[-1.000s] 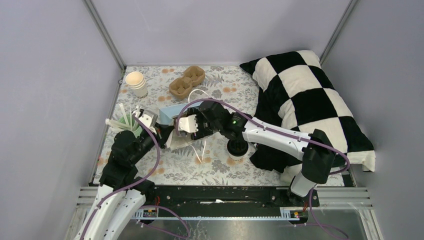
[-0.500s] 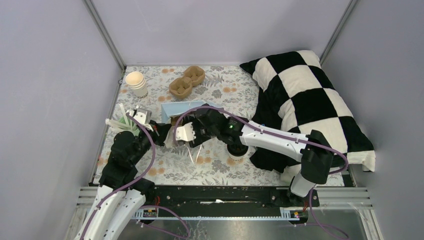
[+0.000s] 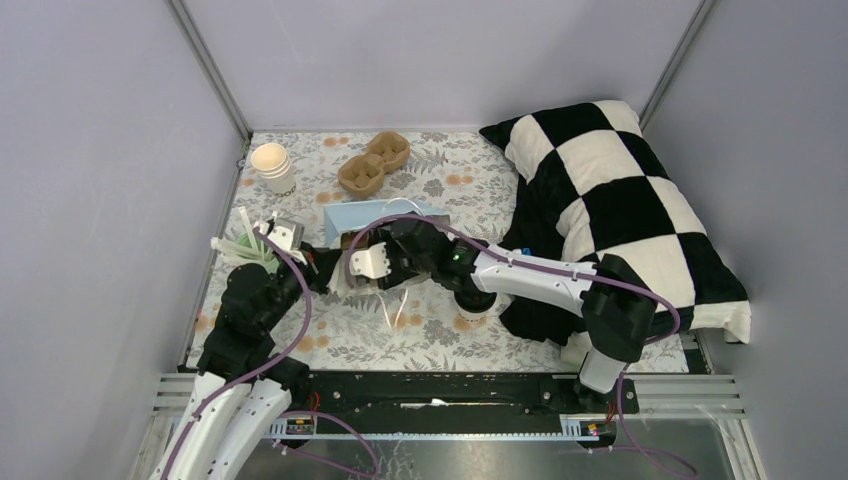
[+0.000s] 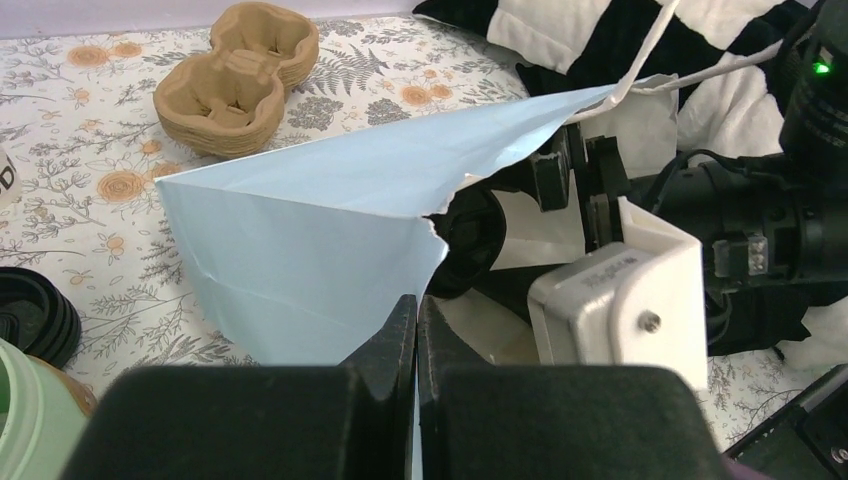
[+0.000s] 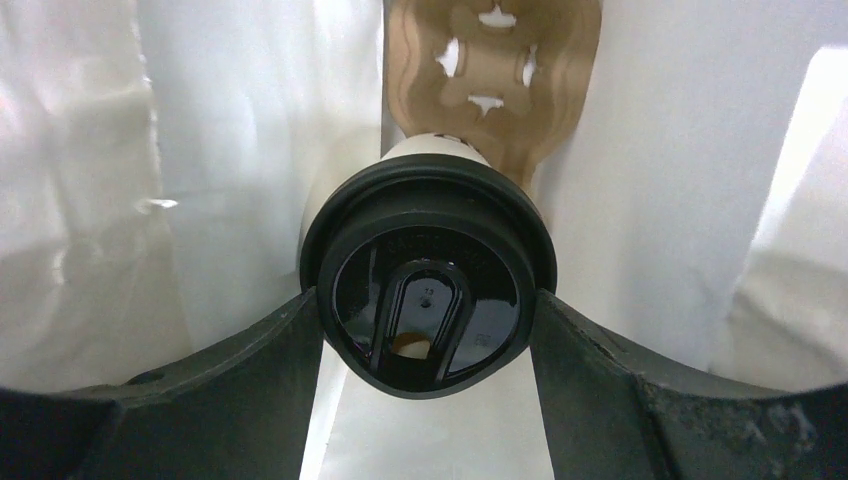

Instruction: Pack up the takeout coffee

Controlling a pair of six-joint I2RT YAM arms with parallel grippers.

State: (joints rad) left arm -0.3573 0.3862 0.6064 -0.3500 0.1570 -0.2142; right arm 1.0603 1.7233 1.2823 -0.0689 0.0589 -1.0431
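A pale blue paper bag [image 4: 320,230] stands upright, with my left gripper [image 4: 416,305] shut on the torn edge of its mouth. My right gripper [image 5: 428,310] reaches into that mouth and is shut on a takeout coffee [image 5: 428,290], a white cup with a black lid pinched between both fingers [image 5: 260,350]. From the left wrist that lid [image 4: 470,235] shows just inside the bag. In the top view the two grippers, left [image 3: 325,268] and right [image 3: 372,268], meet at the bag [image 3: 385,212]. A second lidded takeout coffee [image 3: 475,298] stands under the right forearm.
A brown cardboard carrier [image 5: 495,70] lies deep inside the bag. Another carrier [image 3: 375,162] and a stack of cream cups [image 3: 272,167] sit at the back. A mint-green cup with white sticks [image 3: 255,245] is by the left arm. A checkered pillow [image 3: 620,200] fills the right side.
My right gripper has lowered its cup a little in the bag's mouth. The bag's upper side has shifted back and spread. The left gripper has hardly moved and keeps its hold.
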